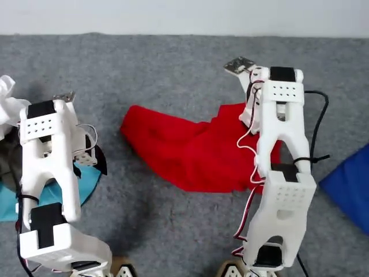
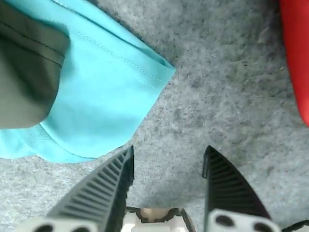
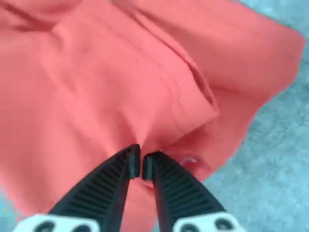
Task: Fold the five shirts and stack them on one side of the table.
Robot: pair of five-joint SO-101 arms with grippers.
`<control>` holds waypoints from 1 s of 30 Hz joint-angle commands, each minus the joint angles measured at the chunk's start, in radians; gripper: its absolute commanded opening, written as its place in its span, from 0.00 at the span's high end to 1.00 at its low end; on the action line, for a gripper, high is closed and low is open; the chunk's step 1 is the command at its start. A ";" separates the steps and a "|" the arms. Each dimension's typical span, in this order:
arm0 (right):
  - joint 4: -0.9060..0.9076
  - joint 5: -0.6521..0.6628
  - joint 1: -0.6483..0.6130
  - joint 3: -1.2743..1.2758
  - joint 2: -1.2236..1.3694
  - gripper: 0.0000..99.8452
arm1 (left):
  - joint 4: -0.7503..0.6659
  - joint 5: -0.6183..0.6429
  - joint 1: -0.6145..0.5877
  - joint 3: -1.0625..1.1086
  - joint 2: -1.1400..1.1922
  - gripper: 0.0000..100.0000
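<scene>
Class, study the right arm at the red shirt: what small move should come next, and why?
Probably lift slightly and draw the cloth across: the right pincer looks shut on a ridge of the red shirt, which lies crumpled, not yet folded.

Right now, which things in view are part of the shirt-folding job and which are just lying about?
Job: red shirt, pinched in the right jaws; teal shirt; dark grey shirt; blue shirt; white cloth, probably a shirt.
Just there: grey table cover.
</scene>
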 commanded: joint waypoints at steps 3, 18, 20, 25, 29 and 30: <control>0.128 -0.003 -0.059 -0.005 -0.136 0.99 | 0.029 -0.008 0.002 -0.002 -0.038 0.78; 0.127 0.348 -0.173 0.872 -0.805 0.99 | 0.029 -0.011 0.000 -0.002 -0.040 0.78; 0.127 0.394 -0.194 1.007 -0.993 0.99 | 0.029 -0.011 0.002 -0.002 -0.040 0.78; 0.127 0.420 -0.243 1.223 -1.411 0.99 | 0.028 -0.011 0.002 -0.002 -0.038 0.78; 0.127 0.330 -0.243 1.290 -1.639 0.93 | 0.028 -0.011 0.002 -0.002 -0.038 0.78; 0.127 0.295 -0.242 1.297 -1.672 0.89 | 0.028 -0.011 0.002 -0.002 -0.038 0.78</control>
